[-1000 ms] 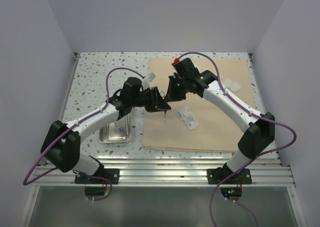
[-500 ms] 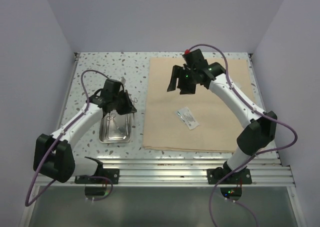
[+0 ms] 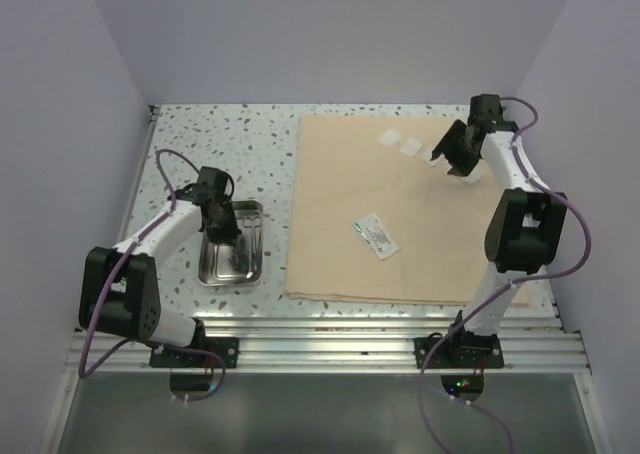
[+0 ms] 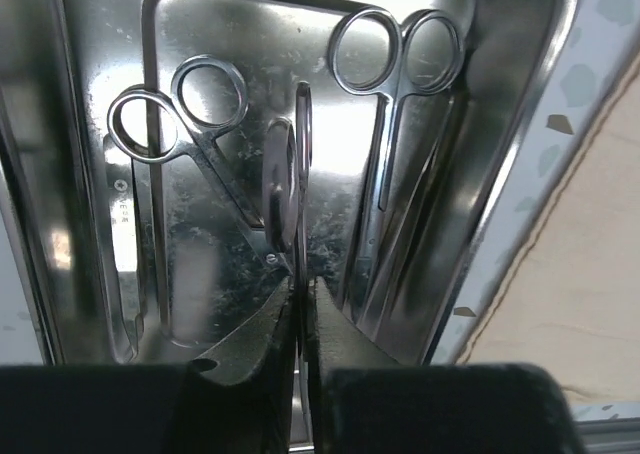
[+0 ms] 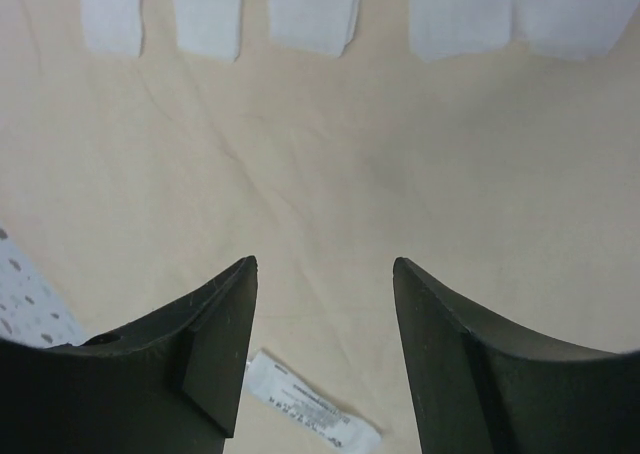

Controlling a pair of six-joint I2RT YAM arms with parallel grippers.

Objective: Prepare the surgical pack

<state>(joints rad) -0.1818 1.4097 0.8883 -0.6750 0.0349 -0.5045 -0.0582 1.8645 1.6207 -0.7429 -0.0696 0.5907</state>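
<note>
Gleaming steel tray (image 4: 505,144) holding thin scissors (image 4: 215,169), forceps (image 4: 287,189)

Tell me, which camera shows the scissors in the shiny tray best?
The left wrist camera: the scissors lie close up in the tray, rings clear. From the top camera they are only thin glints in the tray. The right wrist camera misses them, showing just cloth and gauze squares.

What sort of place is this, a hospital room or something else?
Probably a robot training booth, not a hospital: two robot arms bolted at a speckled table boxed in by plain walls, with a steel tray of scissors and a beige cloth as practice props.
</note>
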